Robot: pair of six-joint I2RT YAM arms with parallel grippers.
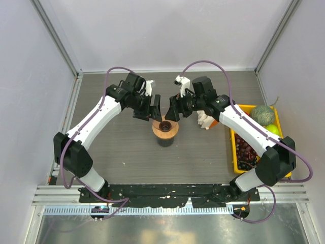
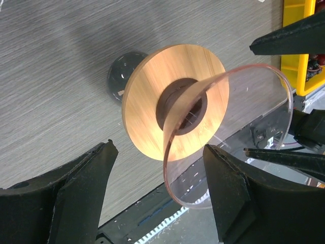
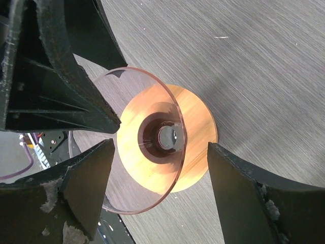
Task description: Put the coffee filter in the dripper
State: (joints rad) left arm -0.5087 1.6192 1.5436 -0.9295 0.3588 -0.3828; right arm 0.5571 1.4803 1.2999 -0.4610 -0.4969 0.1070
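As its wooden collar (image 2: 152,107) lies level, the dripper (image 1: 165,127) opens straight upward.

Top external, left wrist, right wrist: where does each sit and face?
Top external: overhead, looking down at the table; both arms show.
Left wrist: on the left gripper, facing the dripper; own fingers frame it.
Right wrist: on the right gripper, facing the dripper oppositely; own fingers show.
All three share the dripper.
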